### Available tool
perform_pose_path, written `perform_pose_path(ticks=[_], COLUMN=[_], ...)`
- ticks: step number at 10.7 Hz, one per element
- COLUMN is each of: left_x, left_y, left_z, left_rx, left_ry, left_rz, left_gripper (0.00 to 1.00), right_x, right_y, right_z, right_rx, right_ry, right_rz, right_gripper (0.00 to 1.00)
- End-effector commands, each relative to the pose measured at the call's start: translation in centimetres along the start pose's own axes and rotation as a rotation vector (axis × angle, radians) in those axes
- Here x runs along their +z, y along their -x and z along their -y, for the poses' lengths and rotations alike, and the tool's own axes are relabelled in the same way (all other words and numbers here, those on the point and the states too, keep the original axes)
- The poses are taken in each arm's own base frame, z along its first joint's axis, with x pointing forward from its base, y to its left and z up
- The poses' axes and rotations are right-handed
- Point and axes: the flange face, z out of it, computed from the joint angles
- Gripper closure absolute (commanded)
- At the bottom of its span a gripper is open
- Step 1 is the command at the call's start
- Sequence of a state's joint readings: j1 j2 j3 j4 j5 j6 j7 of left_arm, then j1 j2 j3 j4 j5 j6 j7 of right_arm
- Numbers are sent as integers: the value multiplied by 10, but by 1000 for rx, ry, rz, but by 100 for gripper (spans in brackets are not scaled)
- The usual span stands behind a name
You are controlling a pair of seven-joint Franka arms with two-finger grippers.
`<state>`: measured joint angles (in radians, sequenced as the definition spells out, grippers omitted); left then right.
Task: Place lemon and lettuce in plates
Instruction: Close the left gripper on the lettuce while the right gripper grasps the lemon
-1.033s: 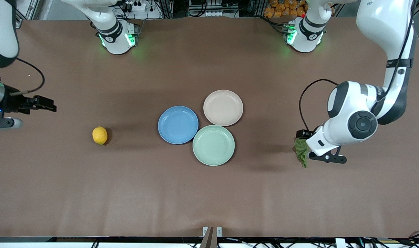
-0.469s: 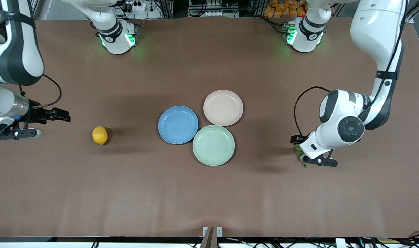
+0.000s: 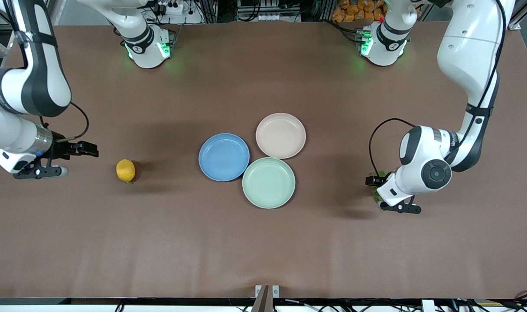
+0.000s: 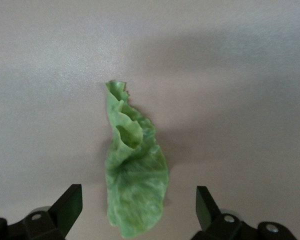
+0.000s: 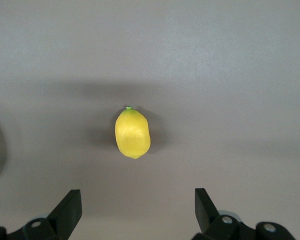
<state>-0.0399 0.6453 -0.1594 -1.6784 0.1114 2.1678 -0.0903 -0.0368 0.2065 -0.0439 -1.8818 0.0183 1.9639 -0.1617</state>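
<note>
- Two grippers are out over the brown table (image 3: pixel 263 242), one toward each end, both with jaws spread wide and nothing held.
- The right gripper (image 3: pixel 83 149) hangs over bare table toward the right arm's end; its two dark fingertips (image 5: pixel 70 207) are set far apart, and the lemon lies ahead of them, untouched.
- The lemon (image 3: pixel 125 170) lies on the table between that gripper and the plates, well apart from the blue plate.
- The blue plate (image 3: pixel 224 157) sits mid-table, about midway between the long edges, close to the beige-pink plate (image 3: pixel 281 135), which is closer to the robots' edge.
- A mint-green plate (image 3: pixel 268 183) touches both, nearer the front camera's edge.
- The lettuce (image 4: pixel 132 175) lies on the table toward the left arm's end, well apart from the plates.
- The left gripper (image 3: pixel 375 187) is low over the lettuce, its fingertips (image 4: pixel 207 205) wide on either side of the leaf, clear of it.
</note>
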Motion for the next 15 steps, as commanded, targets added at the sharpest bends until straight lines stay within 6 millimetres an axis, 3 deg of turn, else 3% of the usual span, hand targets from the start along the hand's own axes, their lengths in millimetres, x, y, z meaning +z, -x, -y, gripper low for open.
perform_pose_path(ticks=[1, 7, 12, 13, 15], left_x=[10, 24, 33, 33, 33], left_y=[-6, -11, -11, -11, -11], left_z=[26, 11, 7, 7, 7], left_rx=[45, 40, 44, 43, 36], left_ry=[-2, 18, 20, 21, 21], left_rz=[-26, -52, -46, -46, -46], left_gripper=[0, 0, 0, 11, 60], right_x=[15, 66, 94, 98, 113], right_y=[-8, -1, -4, -5, -1], right_z=[4, 10, 13, 14, 15], right_rx=[5, 2, 31, 31, 32], right_ry=[-8, 2, -38, -43, -36], right_rz=[-4, -48, -40, -39, -64], right_gripper=[0, 0, 0, 0, 0])
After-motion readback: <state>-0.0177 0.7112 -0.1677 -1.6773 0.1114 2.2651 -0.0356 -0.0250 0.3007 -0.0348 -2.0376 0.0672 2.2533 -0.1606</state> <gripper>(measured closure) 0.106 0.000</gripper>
